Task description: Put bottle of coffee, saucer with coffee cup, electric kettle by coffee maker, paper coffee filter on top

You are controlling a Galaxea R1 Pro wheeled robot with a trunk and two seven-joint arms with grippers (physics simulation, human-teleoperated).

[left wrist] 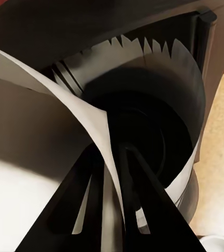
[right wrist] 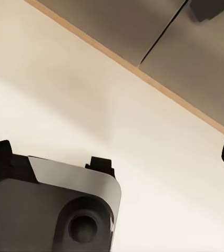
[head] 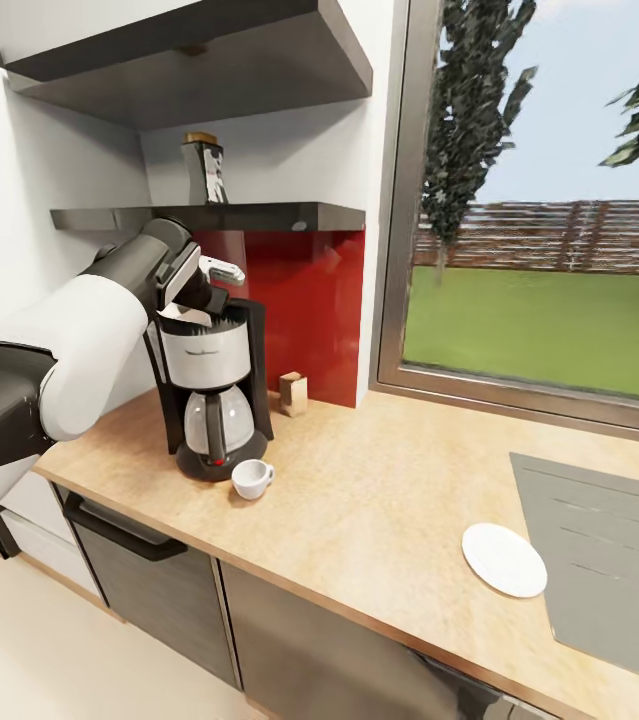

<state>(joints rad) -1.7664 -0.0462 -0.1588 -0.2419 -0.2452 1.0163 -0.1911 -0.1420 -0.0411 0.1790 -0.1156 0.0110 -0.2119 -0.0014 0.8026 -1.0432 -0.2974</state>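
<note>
Countertop (head: 379, 500): coffee cup (head: 252, 479) touches coffee maker (head: 211, 395); saucer (head: 504, 560) well apart.

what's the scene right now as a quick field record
left gripper: shut on paper filter, at the coffee maker top
right gripper: open, above the floor
coffee cup: on countertop, by the coffee maker, not on saucer
saucer: apart, near sink
coffee bottle: on shelf
kettle: not seen

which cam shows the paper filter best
The left wrist view: the paper coffee filter is close up, pinched between the left gripper fingers over the coffee maker's basket. The head view catches a white sliver under the gripper.
</note>
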